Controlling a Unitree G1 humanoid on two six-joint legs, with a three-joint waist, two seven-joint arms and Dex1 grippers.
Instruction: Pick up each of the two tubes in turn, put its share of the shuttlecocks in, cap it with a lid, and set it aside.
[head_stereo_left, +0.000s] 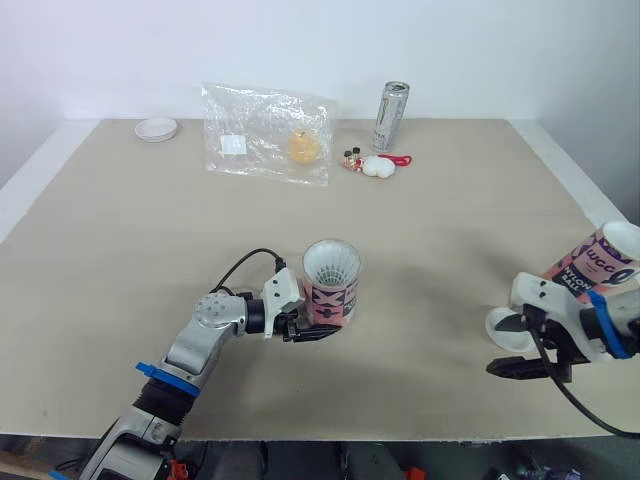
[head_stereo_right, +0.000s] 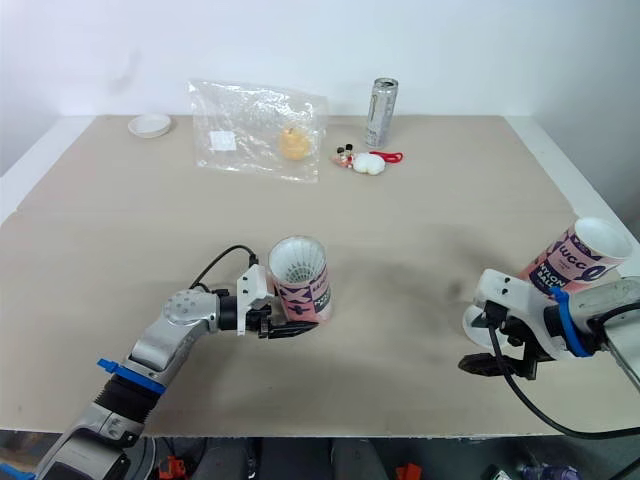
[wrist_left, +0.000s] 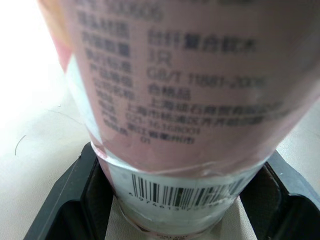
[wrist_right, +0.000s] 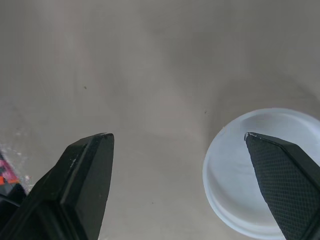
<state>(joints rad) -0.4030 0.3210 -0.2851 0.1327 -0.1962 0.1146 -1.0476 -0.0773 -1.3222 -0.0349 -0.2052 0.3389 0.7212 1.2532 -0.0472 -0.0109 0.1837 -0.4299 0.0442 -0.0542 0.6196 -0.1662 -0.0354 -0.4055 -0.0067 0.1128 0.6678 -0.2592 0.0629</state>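
Note:
A pink tube (head_stereo_left: 332, 281) stands upright near the table's front centre, with white shuttlecock feathers showing in its open mouth. My left gripper (head_stereo_left: 315, 318) is shut on the tube's lower part, and its barcode end (wrist_left: 185, 187) sits between the black fingers. A second pink tube (head_stereo_left: 596, 258) stands upright at the right edge, capped white. My right gripper (head_stereo_left: 520, 345) is open, low over the table beside a white lid (wrist_right: 260, 170) lying flat. One finger (wrist_right: 287, 175) overlaps the lid's edge. Another white lid (head_stereo_left: 156, 129) rests at the far left corner.
At the back of the table lie a clear plastic bag (head_stereo_left: 266, 132) with an orange item inside, a silver drink can (head_stereo_left: 390, 116) and a small red and white toy (head_stereo_left: 377, 165). The table's front edge (head_stereo_left: 380, 436) runs close under both arms.

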